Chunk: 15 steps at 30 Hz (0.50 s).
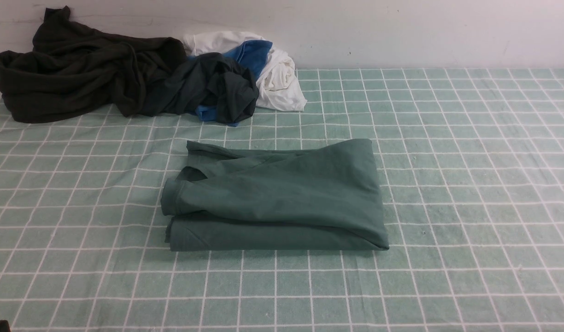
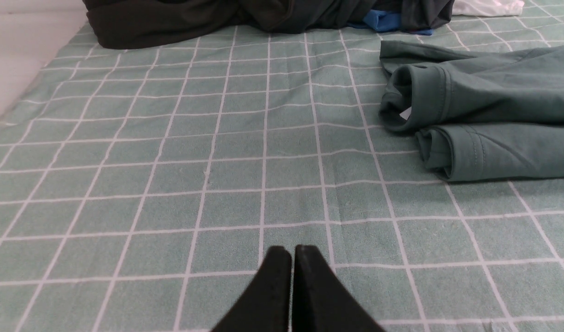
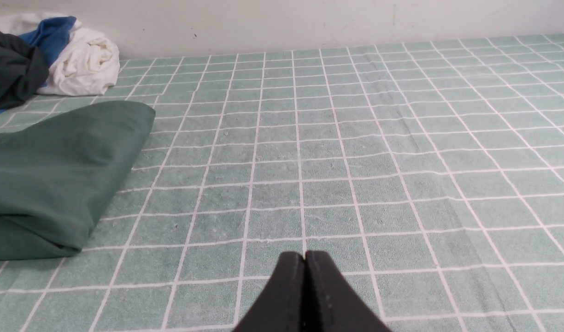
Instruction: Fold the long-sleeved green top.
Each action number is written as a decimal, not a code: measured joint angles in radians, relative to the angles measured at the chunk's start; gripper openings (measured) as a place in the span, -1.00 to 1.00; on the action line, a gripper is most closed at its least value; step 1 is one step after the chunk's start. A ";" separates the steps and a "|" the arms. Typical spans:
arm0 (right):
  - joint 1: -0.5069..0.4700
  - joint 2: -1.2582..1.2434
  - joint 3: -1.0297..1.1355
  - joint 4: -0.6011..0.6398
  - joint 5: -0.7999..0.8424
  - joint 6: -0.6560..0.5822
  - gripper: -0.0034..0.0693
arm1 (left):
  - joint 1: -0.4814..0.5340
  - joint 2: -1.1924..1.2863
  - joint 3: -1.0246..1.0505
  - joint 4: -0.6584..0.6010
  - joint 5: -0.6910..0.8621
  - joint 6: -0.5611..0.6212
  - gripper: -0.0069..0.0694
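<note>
Left hand (image 2: 292, 258): fingers pressed together, nothing between them, low over bare checked cloth on the tabletop (image 2: 171, 184). Right hand (image 3: 305, 263): likewise closed and empty, over open cloth to the right side. Neither hand shows in the front view, apart from a dark sliver at the near left corner that cannot be identified.

Green long-sleeved top (image 1: 282, 198): lies folded in a compact rectangle near the centre of the tabletop (image 1: 471, 184), layers stacked, smooth fold along its right edge, hem and cuff edges bunched on its left. Left wrist view shows two rolled hem edges of the top (image 2: 484, 115) facing the left hand, well apart from it. Right wrist view shows the top's smooth side (image 3: 56, 175), also clear of the right hand.

Far left, against the wall: pile of dark clothes (image 1: 79, 69), touching a darker crumpled garment (image 1: 217, 87) with blue fabric (image 1: 252, 53) showing. Just beside it, a white garment (image 1: 282, 78).
</note>
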<state>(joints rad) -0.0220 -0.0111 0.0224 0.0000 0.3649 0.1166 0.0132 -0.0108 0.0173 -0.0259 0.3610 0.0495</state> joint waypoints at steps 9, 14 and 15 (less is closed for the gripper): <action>0.000 0.000 0.000 0.000 0.000 0.000 -0.94 | 0.000 0.000 0.000 0.000 0.000 0.000 -0.83; 0.000 0.000 0.000 0.000 0.000 -0.013 -0.94 | 0.000 0.000 0.000 0.000 0.000 -0.001 -0.83; 0.000 0.000 0.000 0.000 0.000 -0.016 -0.94 | 0.000 0.000 0.000 0.000 0.000 -0.001 -0.83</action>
<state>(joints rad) -0.0220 -0.0111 0.0224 0.0000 0.3649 0.1004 0.0132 -0.0108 0.0173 -0.0259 0.3610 0.0484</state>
